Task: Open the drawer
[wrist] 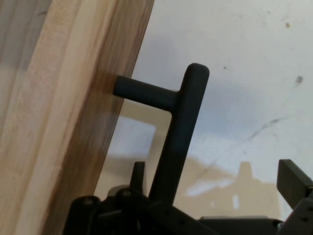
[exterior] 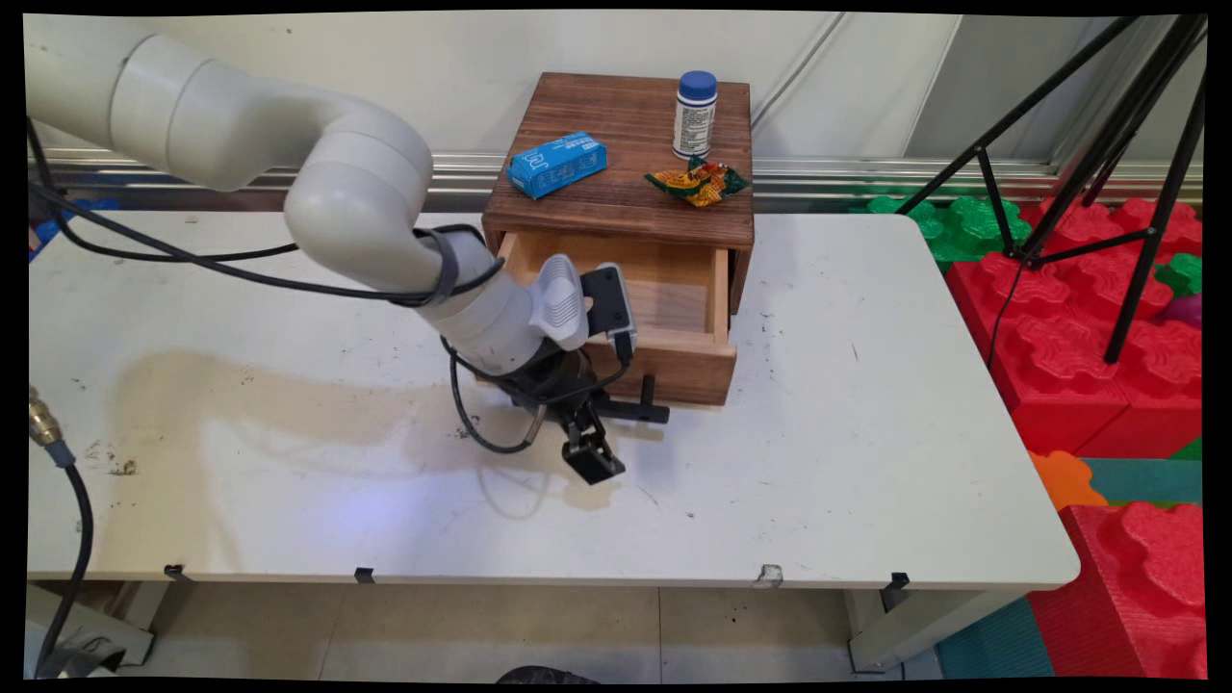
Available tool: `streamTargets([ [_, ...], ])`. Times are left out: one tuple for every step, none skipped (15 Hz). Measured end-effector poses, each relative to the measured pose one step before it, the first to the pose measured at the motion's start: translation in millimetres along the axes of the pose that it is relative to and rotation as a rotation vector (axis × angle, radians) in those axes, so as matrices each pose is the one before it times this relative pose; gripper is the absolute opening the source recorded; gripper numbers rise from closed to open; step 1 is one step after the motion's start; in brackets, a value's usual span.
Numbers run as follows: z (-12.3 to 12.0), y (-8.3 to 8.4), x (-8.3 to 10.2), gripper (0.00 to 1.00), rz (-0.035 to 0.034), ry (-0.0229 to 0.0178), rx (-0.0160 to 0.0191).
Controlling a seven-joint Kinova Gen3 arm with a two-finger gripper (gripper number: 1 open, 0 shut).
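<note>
White table [exterior: 866,404] under me, scuffed and stained with a pale brown patch toward its left side, runs back to a light wall. At the middle of the table's far edge sits a dark wooden box [exterior: 626,164] with a single drawer [exterior: 664,327], and that drawer stands pulled out toward the near edge, its pale inside bare as far as I can see past my own wrist.

My gripper [exterior: 587,438] hangs low at the drawer's front, just off the table surface, right at the black bar handle [exterior: 647,409] that juts from the drawer face. In the hand view the handle [wrist: 181,132] rises out of my linkage, its post fixed into the brown drawer front [wrist: 73,122]. One of my fingers [wrist: 293,183] shows at the right edge, well apart from the bar, so my fingers are spread and pinch nothing.

On the box's top lie three things: a blue carton [exterior: 557,165] near the left edge, a white bottle with a blue cap [exterior: 695,114] upright by the far right corner, and a crumpled green and orange wrapper [exterior: 699,182] just in front of the bottle.

Beyond the table's right edge stand red and green foam blocks [exterior: 1078,327] and a black tripod [exterior: 1107,144].
</note>
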Motion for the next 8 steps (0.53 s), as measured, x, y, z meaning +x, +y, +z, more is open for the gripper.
streamTargets([
  [-1.01, 3.02, -0.98, 1.00, -0.00251, -0.00024, -0.00261],
  [-1.29, 4.28, -1.25, 1.00, -0.00296, -0.00034, -0.00389],
  [-1.52, 5.08, -1.30, 1.00, -0.00250, 0.00011, -0.00506],
  [-1.09, 3.64, -1.10, 1.00, -0.00196, -0.00028, -0.00371],
  [-1.47, 4.75, -1.58, 1.00, -0.00223, -0.00038, -0.00467],
  [-0.96, 3.44, -1.05, 1.00, -0.00084, -0.00020, -0.00358],
  [-1.58, 5.81, -1.59, 1.00, -0.00101, 0.00016, -0.00576],
  [-0.66, 2.40, -0.69, 1.00, -0.00034, 0.00020, -0.00202],
])
